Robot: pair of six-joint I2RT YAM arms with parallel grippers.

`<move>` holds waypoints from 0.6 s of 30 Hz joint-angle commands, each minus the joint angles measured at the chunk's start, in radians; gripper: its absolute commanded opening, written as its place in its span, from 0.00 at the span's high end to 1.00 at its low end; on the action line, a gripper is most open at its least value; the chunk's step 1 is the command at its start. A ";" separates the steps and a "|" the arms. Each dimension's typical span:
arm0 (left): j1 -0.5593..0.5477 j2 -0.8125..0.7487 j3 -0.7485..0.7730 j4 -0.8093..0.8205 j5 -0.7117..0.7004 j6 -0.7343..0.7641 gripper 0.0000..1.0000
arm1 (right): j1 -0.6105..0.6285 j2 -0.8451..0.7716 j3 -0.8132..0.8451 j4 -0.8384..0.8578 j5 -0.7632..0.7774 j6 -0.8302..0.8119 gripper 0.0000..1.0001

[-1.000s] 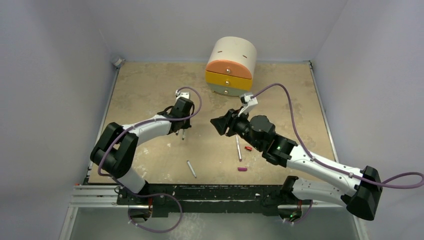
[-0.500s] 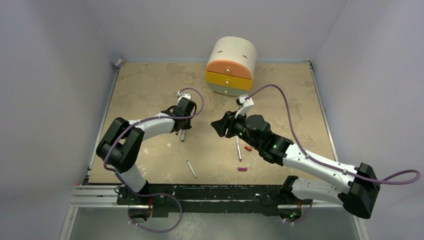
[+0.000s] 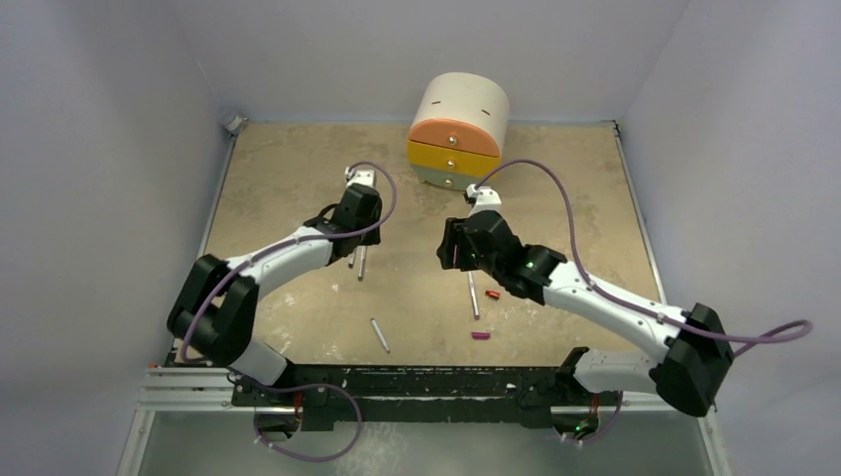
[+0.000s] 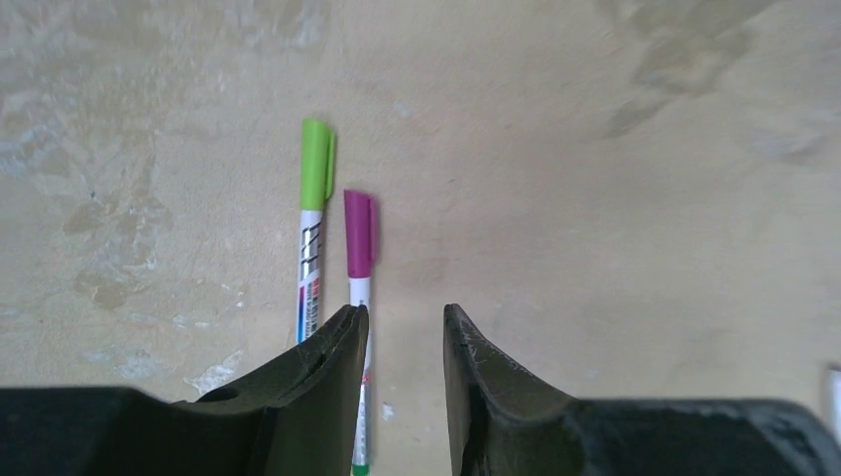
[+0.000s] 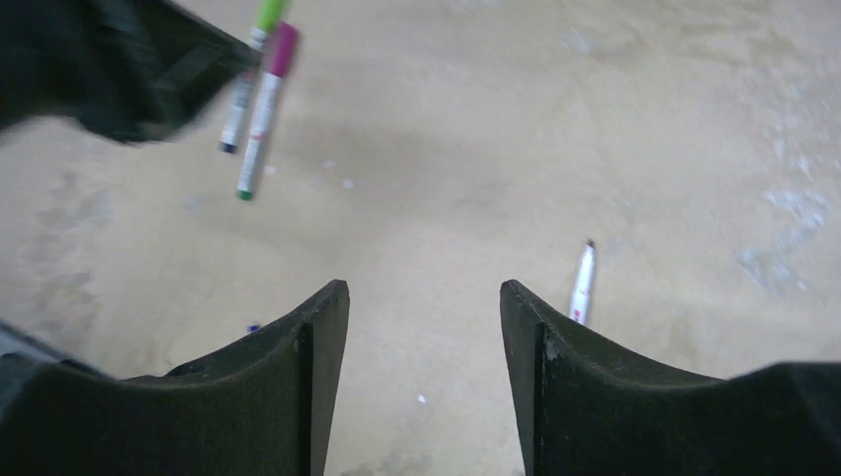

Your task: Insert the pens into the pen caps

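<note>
Two capped pens lie side by side on the tan table: one with a green cap, one with a magenta cap. My left gripper is open and empty just above them, and its left finger overlaps the green-capped pen. In the top view they lie just below that gripper. My right gripper is open and empty over bare table. An uncapped pen lies to its right. Another uncapped pen, a red cap and a magenta cap lie near the front.
A round drawer unit with orange, yellow and pale green drawers stands at the back centre. Grey walls close in the table on the left, right and back. A black rail runs along the near edge by the arm bases.
My right gripper has swung from pointing left to pointing down at the table, moving lower. My left gripper has shifted a little toward the back over the two capped pens.
</note>
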 commanded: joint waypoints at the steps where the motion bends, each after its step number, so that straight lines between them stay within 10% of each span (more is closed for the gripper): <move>1: 0.001 -0.187 0.062 0.095 0.109 -0.008 0.67 | -0.005 0.139 0.096 -0.304 0.121 0.120 0.40; 18: 0.002 -0.469 0.117 -0.014 0.250 0.007 0.67 | -0.008 0.368 0.088 -0.364 0.086 0.214 0.49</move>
